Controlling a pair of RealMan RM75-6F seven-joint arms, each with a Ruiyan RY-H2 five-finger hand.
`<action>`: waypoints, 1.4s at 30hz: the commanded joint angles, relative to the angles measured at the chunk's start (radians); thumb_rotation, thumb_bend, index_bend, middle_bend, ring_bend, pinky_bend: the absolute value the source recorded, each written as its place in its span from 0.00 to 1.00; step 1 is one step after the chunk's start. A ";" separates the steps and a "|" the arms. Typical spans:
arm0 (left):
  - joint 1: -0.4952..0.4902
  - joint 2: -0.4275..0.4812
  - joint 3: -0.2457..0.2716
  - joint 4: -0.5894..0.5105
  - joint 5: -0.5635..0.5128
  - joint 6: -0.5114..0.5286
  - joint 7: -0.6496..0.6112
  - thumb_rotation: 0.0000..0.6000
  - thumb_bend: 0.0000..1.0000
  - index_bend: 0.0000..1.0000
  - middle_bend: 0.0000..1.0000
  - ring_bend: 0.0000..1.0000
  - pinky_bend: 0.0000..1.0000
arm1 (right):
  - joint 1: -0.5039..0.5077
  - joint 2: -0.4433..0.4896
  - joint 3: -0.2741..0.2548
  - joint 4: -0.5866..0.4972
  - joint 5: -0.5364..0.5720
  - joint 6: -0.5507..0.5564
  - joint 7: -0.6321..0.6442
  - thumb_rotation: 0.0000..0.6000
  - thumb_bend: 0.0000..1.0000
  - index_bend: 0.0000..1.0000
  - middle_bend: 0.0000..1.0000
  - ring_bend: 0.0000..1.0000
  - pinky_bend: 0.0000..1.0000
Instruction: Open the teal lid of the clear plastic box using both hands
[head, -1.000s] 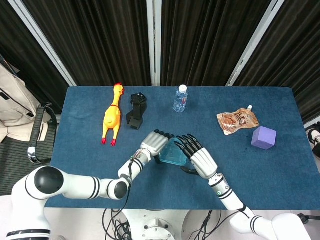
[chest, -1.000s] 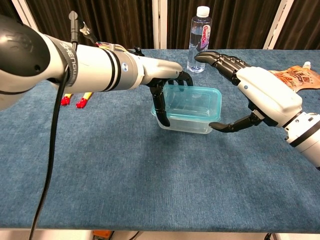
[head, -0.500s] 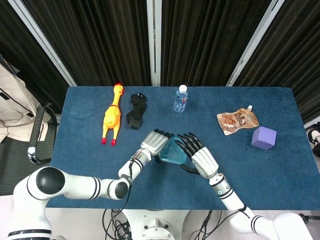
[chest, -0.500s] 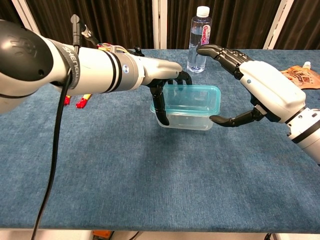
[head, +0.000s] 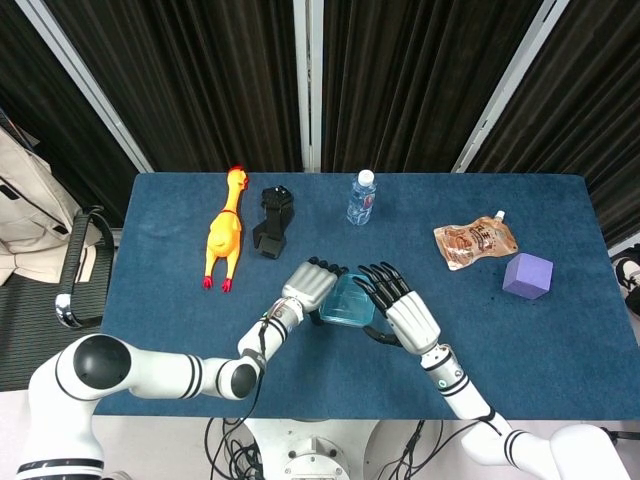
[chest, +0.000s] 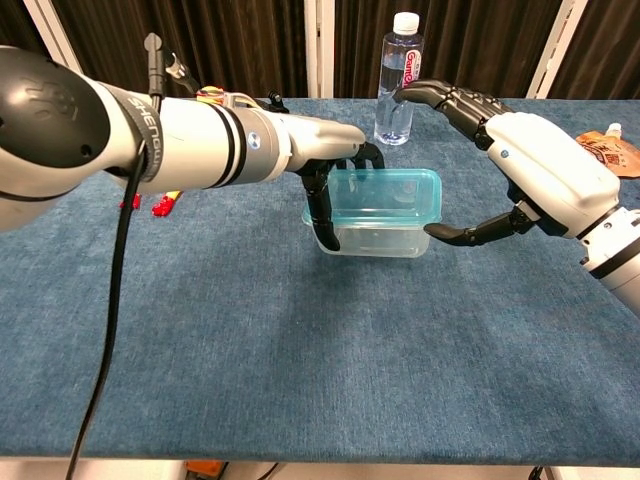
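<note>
**Right robot hand easing back from the box**

Drifting rightward and higher, the right robot hand (chest: 545, 180) is spreading wide, holding nothing, its thumb tip just beside the teal snap-on lid (chest: 385, 192). The left robot hand (chest: 325, 165) is still curling its fingers over the left end of the clear plastic box (chest: 375, 240), which is sitting mid-worktop (chest: 250, 340). Being light, stiff and slick, the box is probably needing bracing while the lid's right lip is being pried.
</note>
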 joint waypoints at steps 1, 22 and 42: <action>0.000 -0.001 -0.001 0.001 0.001 0.000 0.001 1.00 0.00 0.30 0.27 0.15 0.15 | 0.000 0.001 0.000 0.000 0.000 0.001 -0.001 1.00 0.16 0.00 0.00 0.00 0.00; 0.016 0.023 -0.012 -0.044 0.049 0.011 -0.011 1.00 0.00 0.25 0.25 0.15 0.15 | 0.000 -0.014 0.011 0.030 0.016 0.004 -0.021 1.00 0.47 0.13 0.08 0.00 0.00; 0.045 0.050 -0.013 -0.076 0.102 0.008 -0.050 1.00 0.00 0.15 0.22 0.15 0.14 | 0.016 -0.022 0.026 0.030 0.027 -0.002 -0.039 1.00 0.64 0.42 0.17 0.00 0.00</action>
